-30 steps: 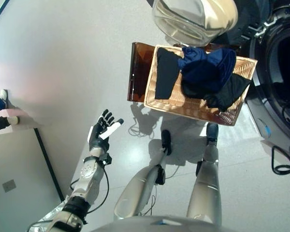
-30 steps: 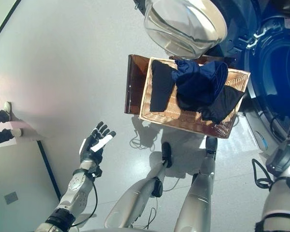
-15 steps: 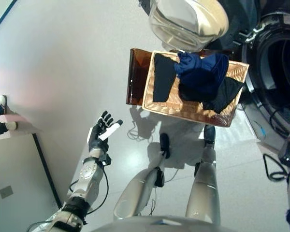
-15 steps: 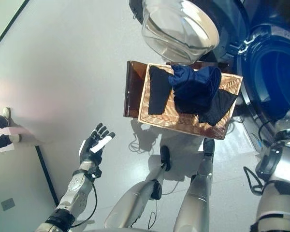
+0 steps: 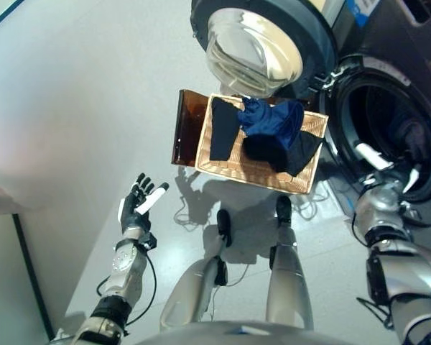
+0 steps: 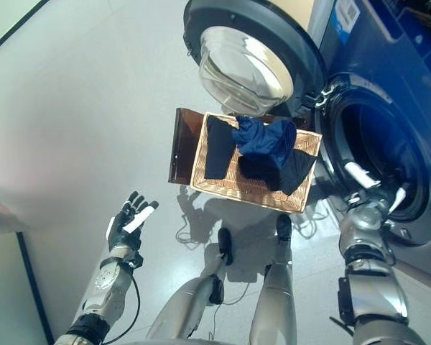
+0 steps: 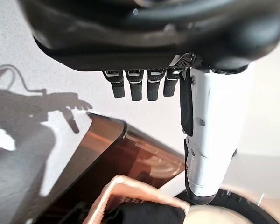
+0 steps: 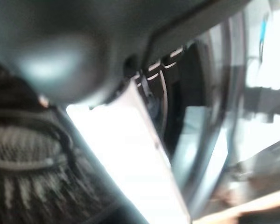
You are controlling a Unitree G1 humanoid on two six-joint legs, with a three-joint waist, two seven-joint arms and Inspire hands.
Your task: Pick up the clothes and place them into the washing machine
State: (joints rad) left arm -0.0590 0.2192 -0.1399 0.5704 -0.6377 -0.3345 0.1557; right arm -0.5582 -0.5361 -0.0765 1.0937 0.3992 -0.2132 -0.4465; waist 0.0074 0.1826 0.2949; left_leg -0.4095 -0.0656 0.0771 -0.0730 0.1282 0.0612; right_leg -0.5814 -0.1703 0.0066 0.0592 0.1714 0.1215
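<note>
A blue garment (image 5: 269, 118) lies piled on black clothes (image 5: 223, 131) in a wicker basket (image 5: 253, 169), which rests on a brown stand (image 5: 185, 129) before the washing machine. The machine's round door (image 5: 255, 50) stands open, and its dark drum (image 5: 388, 129) is to the right of the basket. My right hand (image 5: 386, 180) is raised at the drum's front rim, open and holding nothing. My left hand (image 5: 136, 203) hovers over the floor, left of the basket, open and empty. In the left wrist view, the basket's rim (image 7: 107, 196) and black cloth (image 7: 149, 215) show beyond its straight fingers (image 7: 136, 86).
The blue panel at the top right is part of the open machine. Grey floor (image 5: 79, 108) stretches left of the basket. A dark line (image 5: 29, 266) on the floor runs along the lower left.
The camera has tilted, so more of the machine shows. My right arm has come into view and reached out to the drum's rim. The left hand keeps its pose.
</note>
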